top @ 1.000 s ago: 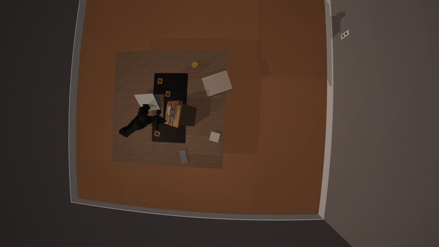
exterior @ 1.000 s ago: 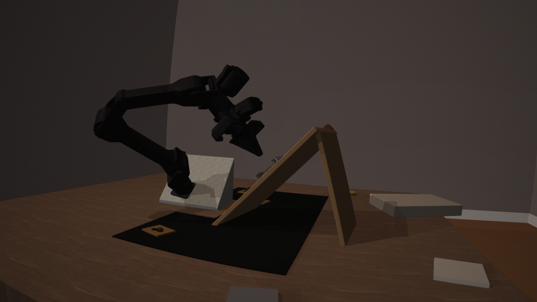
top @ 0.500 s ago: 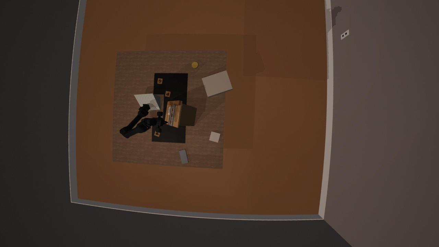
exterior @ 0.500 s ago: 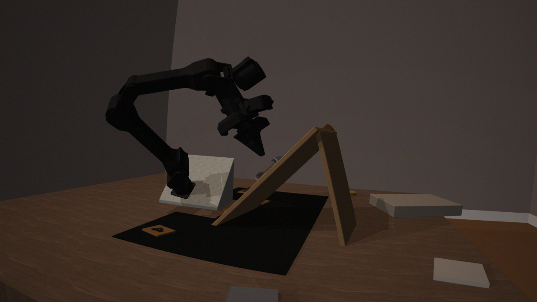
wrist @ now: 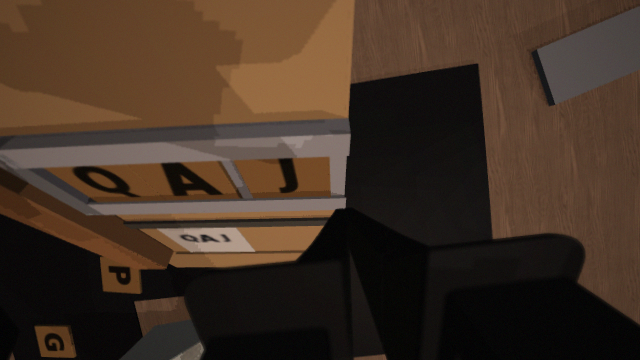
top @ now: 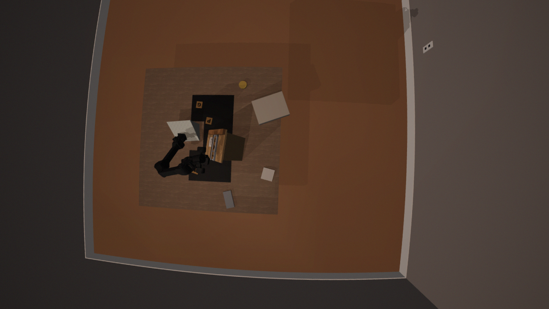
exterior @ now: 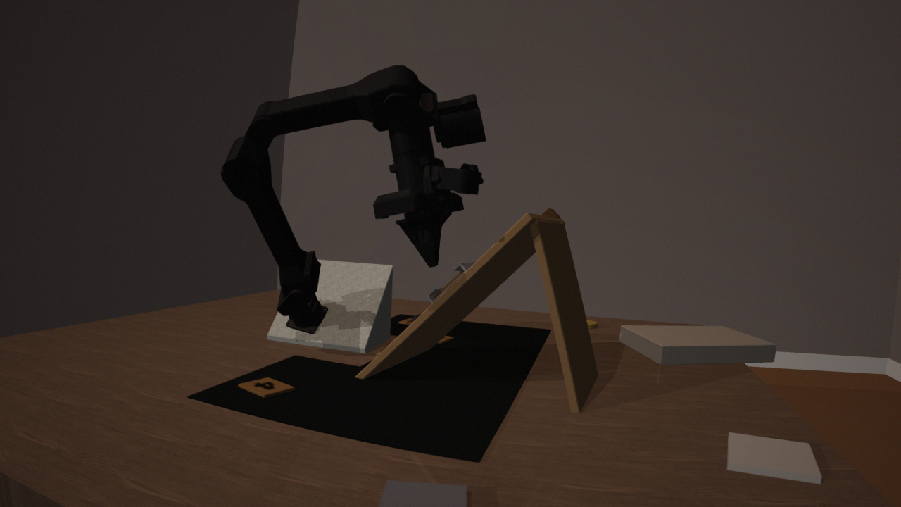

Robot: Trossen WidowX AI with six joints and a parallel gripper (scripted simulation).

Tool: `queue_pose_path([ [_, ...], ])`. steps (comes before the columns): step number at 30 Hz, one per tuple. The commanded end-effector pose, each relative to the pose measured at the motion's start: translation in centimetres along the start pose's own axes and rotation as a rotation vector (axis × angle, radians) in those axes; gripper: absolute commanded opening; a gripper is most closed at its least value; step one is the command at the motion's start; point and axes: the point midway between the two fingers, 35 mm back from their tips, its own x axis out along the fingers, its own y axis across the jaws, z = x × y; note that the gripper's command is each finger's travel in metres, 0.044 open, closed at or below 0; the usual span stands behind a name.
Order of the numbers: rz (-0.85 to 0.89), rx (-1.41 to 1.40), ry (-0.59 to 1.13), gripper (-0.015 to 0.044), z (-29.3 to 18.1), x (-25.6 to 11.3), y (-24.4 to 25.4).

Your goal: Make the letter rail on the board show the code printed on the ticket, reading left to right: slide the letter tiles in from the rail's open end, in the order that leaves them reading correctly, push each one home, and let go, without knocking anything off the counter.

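The board (top: 221, 155) (exterior: 479, 286) (wrist: 285, 90) leans as a sloped stand. Its grey letter rail (wrist: 295, 204) holds tiles Q (wrist: 102, 181), A (wrist: 190, 180) and J (wrist: 287, 177), left to right in the wrist view. Q and A sit together; a narrow grey strip shows between A and J. J lies close to the rail's right end. The ticket (wrist: 207, 239) below the rail reads QAJ. My gripper (exterior: 432, 265) (wrist: 344, 216) is shut and empty, fingertips together, above the slope and clear of the board in the exterior view.
Loose tiles P (top: 208, 120) (wrist: 121, 276), G (top: 199, 104) (wrist: 55, 342) and one marked like a 4 (exterior: 265, 386) lie on the black mat (top: 220, 100) (exterior: 440, 410). A pale wedge (exterior: 353, 302) stands beside my base. A large pale box (top: 270, 108), white block (top: 267, 174), grey block (top: 228, 199) and yellow disc (top: 242, 84) lie around.
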Motion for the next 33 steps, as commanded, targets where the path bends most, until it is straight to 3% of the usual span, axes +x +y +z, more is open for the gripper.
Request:
queue_pose_path([
  [1, 0.006, 0.01, 0.028, 0.0, 0.0, -0.1, -0.2],
  [33, -0.002, 0.011, 0.064, 0.0, 0.9, 1.0, -0.1],
])
